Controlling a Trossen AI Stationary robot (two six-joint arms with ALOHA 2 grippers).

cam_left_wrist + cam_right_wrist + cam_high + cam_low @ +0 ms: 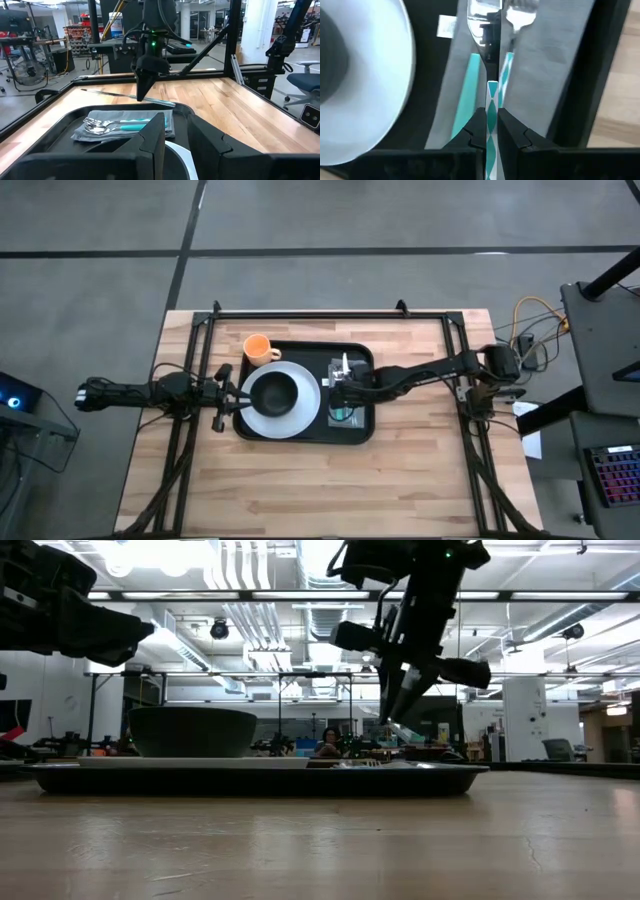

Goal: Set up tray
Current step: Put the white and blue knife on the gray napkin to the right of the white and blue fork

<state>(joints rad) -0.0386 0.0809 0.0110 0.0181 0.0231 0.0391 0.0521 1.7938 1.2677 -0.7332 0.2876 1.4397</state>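
A: What does the tray (300, 432) look like?

B: Flat, black, rectangular, with rounded corners and a low rim. It sits mid-counter (400, 480), towards the far edge. On it are a white plate (305, 412) carrying a black bowl (274, 392), an orange cup (258, 347) at the far left corner, and a grey napkin (95, 131) on the right side with two forks, both teal-handled.

A: Where is the tray relative to each claw?

B: The right claw (491, 131) hangs over the tray's right side, above the napkin. The left claw (226, 396) is at the tray's left edge, raised above the counter, as the low view shows.

A: Is the right claw holding anything?

B: Yes. Its fingers are clamped on the handle of a knife (491, 100), patterned teal and white. The knife lies in line with the two forks, between them; its blade reaches out past the claw, seen in the left wrist view.

A: And the left claw?

B: Its fingers stand apart, nothing between them.

A: How are the arms posed?

B: The right arm reaches in from the right, its wrist bent so the claw points down. The left arm stretches level from the left, claw aimed across the tray.
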